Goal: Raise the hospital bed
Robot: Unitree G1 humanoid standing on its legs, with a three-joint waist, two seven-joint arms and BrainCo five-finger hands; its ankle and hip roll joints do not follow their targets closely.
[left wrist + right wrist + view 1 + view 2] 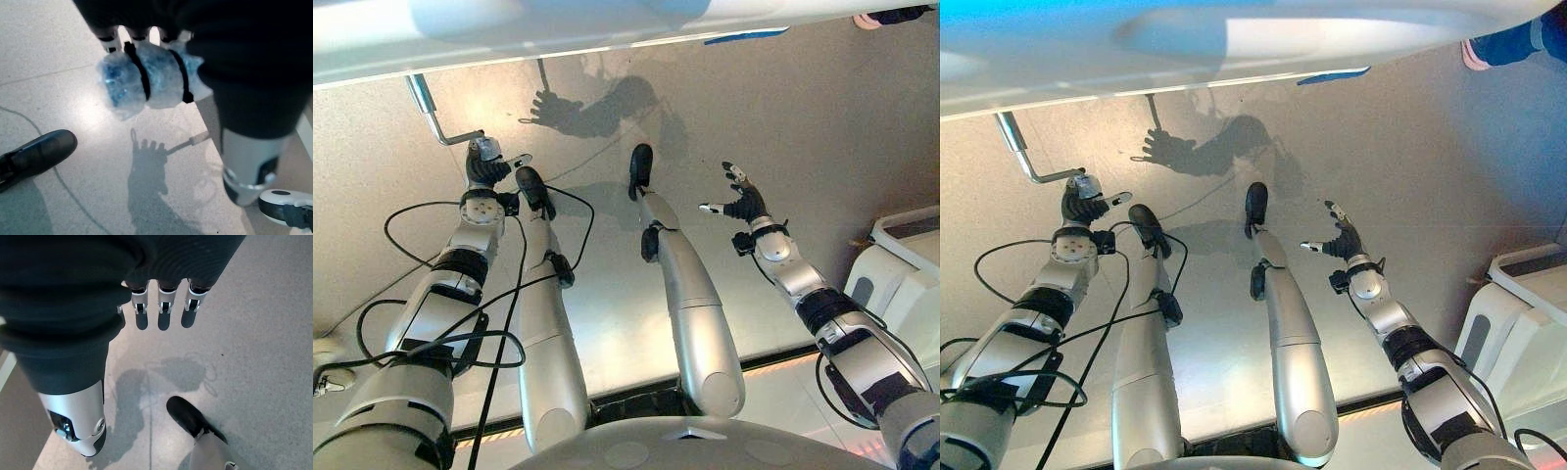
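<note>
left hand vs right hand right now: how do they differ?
The left hand is open at the wrapped grip of the bed's crank handle; the right hand holds nothing. The left hand's fingers are straight; the right hand's fingers hang straight over bare floor. Both reach forward, below the bed's edge.

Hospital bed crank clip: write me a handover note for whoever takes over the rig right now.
Left robot hand: open at the wrapped grip at the end of the metal crank handle, which comes down from under the bed edge.
Right robot hand: open, fingers spread, hanging free above the floor, holding nothing.
Done: crank reached.
Left: grasp and turn the crank to raise the bed; how far the bed is raised cannot be told.
A person's foot shows beyond the bed.
</note>
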